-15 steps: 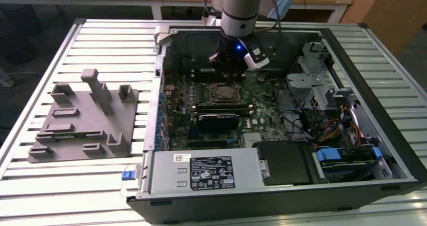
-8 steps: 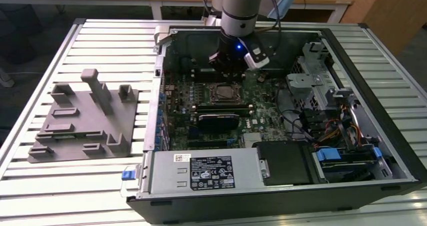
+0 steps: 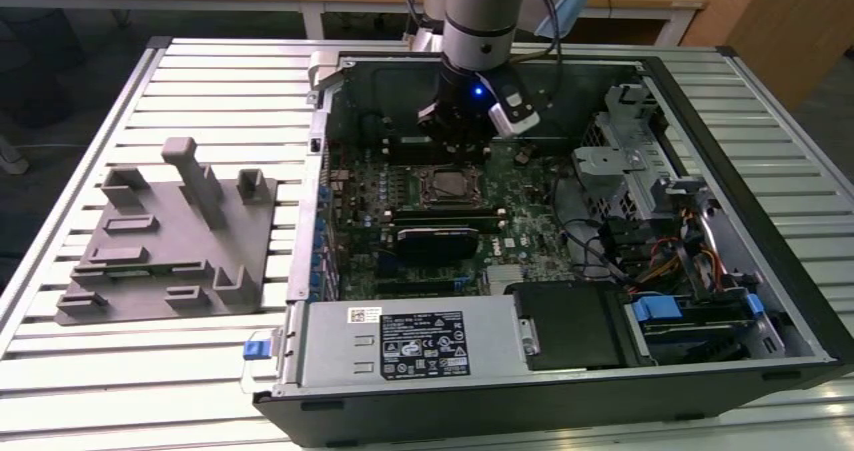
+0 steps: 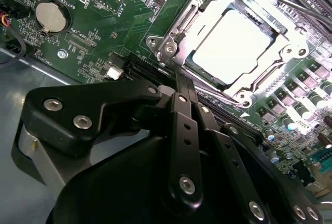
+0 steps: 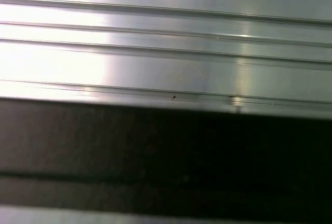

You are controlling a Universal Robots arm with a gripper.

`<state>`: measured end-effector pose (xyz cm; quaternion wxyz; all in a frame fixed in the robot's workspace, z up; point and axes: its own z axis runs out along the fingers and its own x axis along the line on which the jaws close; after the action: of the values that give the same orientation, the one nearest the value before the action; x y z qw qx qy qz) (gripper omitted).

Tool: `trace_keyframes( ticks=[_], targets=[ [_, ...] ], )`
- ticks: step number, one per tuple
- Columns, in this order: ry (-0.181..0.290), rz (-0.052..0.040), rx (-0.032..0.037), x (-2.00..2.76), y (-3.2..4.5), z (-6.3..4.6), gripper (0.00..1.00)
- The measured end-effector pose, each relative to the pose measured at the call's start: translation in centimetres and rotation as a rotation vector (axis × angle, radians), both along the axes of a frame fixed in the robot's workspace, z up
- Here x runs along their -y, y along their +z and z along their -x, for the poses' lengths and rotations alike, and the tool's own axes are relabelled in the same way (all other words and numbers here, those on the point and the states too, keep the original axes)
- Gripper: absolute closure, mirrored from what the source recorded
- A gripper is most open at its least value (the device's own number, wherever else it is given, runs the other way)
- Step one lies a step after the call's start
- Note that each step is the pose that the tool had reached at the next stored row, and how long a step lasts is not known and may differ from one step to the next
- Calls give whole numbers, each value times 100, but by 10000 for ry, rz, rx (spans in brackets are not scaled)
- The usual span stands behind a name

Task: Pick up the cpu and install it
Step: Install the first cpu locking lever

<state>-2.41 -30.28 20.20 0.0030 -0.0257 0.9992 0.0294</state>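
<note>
Your gripper (image 4: pixel 181 86) is closed and empty just beside the socket (image 4: pixel 228 42); the cpu (image 4: pixel 233 45) sits seated, so a careless contact risks bent pins.

cpu (image 4: pixel 234 45): silvery-white top, glaring under the light, in a bright metal socket frame (image 4: pixel 171 40). Motherboard (image 4: pixel 109 6) green, silver coin cell (image 4: pixel 51 16) on it. Gripper (image 4: pixel 181 86) links matte black with silver screw heads. Case (image 3: pixel 561 411) black, tray (image 3: pixel 167 241) plain grey, table (image 3: pixel 200 66) ribbed pale aluminium, striped. Blue drive clips (image 3: pixel 657 307).
</note>
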Motion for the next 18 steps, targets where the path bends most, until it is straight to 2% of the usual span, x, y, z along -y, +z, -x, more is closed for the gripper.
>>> trace_keyframes(
  ticks=[2,6,10,14,18],
  targets=[
    [1,35,1,0,0,0,89],
    [0,215,-1,0,-15,0,89],
    [1,311,-8,2,-42,0,89],
    [-1,298,2,-1,-68,-2,89],
    [1,306,0,0,-61,-2,89]
  ],
)
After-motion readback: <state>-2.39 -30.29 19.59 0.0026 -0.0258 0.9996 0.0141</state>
